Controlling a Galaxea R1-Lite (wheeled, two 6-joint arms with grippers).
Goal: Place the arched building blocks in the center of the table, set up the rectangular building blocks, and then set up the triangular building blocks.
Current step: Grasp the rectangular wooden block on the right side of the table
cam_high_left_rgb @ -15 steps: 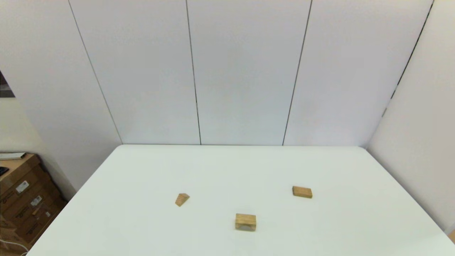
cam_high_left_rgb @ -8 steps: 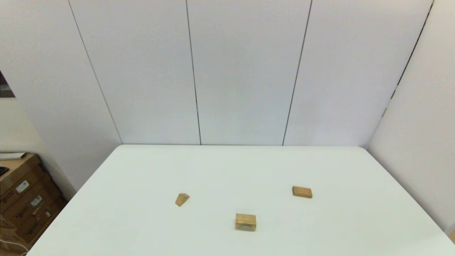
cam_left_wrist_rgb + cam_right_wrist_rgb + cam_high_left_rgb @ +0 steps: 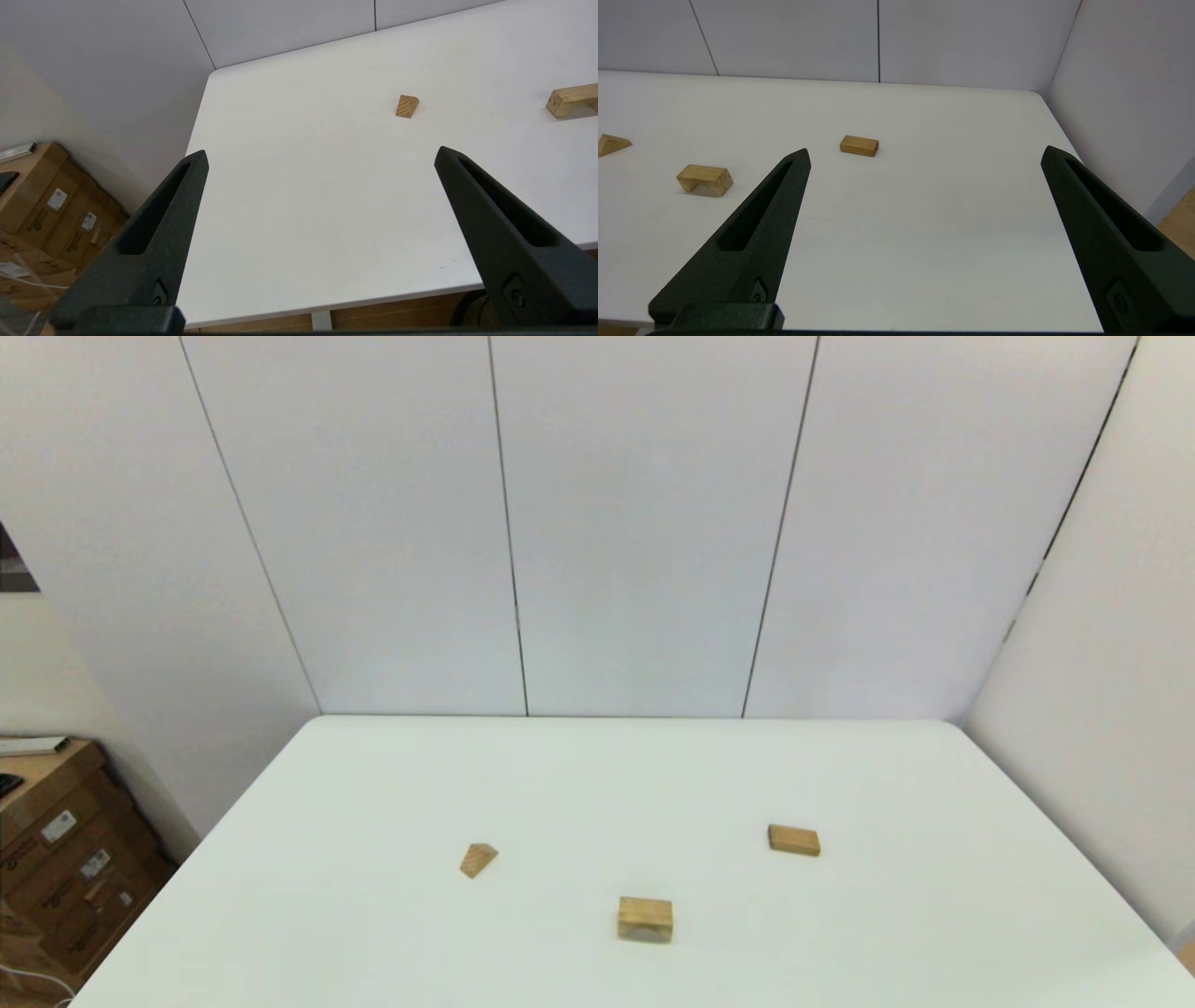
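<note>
Left gripper (image 3: 320, 156): black fingers spread wide, holding nothing, off the white table's (image 3: 840, 933) near edge.
Right gripper (image 3: 924, 154): likewise spread, empty.
Count: three light-wood blocks, one each.
Arched bridge-shaped block (image 3: 645, 918): legs down, nearest that edge.
Triangular prism (image 3: 478, 860): left of arch.
Flat rectangular slab (image 3: 794, 840): right, lying flat.

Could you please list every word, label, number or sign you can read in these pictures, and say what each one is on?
No text can be read.
Cardboard boxes on the floor left of the table: white stickers with dark print, too small to read in both the head view and the left wrist view.
Arch block, flat block and triangle block: plain wood, no marks.
Wall panels: blank.
</note>
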